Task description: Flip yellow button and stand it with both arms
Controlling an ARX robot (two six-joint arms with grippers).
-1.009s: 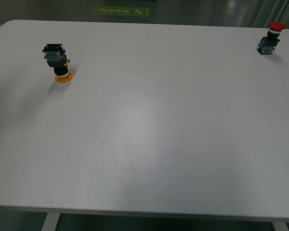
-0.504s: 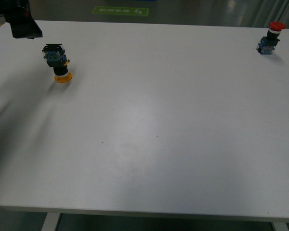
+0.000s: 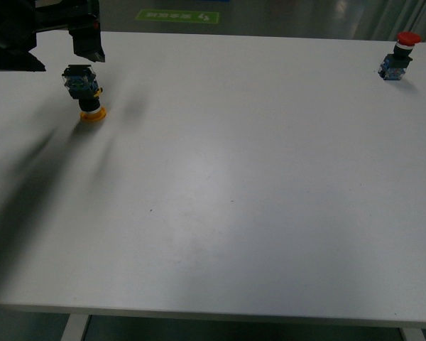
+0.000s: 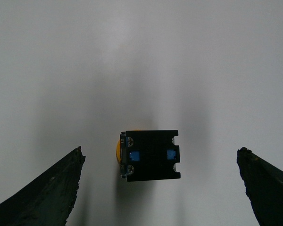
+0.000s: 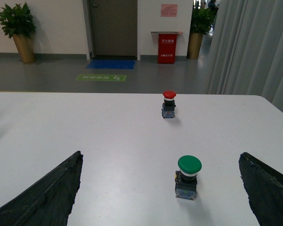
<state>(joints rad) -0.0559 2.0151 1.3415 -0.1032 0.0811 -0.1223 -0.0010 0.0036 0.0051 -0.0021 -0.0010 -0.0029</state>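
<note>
The yellow button (image 3: 85, 94) rests upside down at the table's far left, yellow cap on the surface and blue-black body on top. My left gripper (image 3: 65, 62) hangs open just behind and above it. In the left wrist view the yellow button (image 4: 151, 155) shows its black body end, with a sliver of yellow cap beside it. It lies between the spread fingers of the left gripper (image 4: 161, 150), touching neither. The right gripper (image 5: 160, 155) is open over bare table, holds nothing, and is out of the front view.
A red-capped button (image 3: 399, 55) stands upright at the far right of the white table (image 3: 227, 185). In the right wrist view a green-capped button (image 5: 188, 176) stands ahead of the fingers, the red-capped button (image 5: 169, 103) farther off.
The left arm came into the front view from the top left and moved right, until its gripper hung over the yellow button. The buttons have not moved.
</note>
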